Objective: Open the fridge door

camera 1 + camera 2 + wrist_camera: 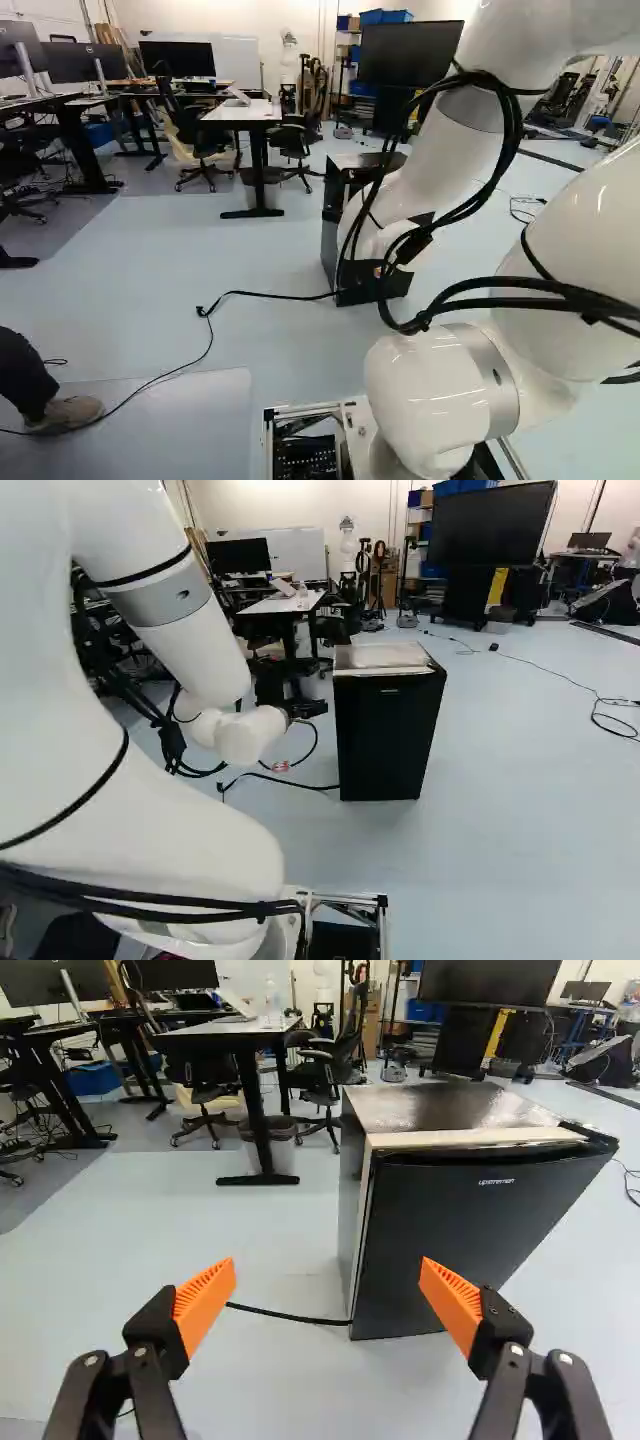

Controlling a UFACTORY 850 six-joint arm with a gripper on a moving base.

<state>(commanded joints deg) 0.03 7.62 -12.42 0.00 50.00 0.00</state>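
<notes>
Arm [165,590] was left in the right base view, fingers [204,1305] wide apart, gripping nothing, fridge [440,1108] to its right on the floor [300,1390], door [450,1240] closed, so approach, hooking and pulling all remained.

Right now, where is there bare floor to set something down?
In the right base view, right of the fridge, up to the cable loop; in the left base view, between desk and floor cord. Crowded: left of the fridge, with arm and cord.
</notes>
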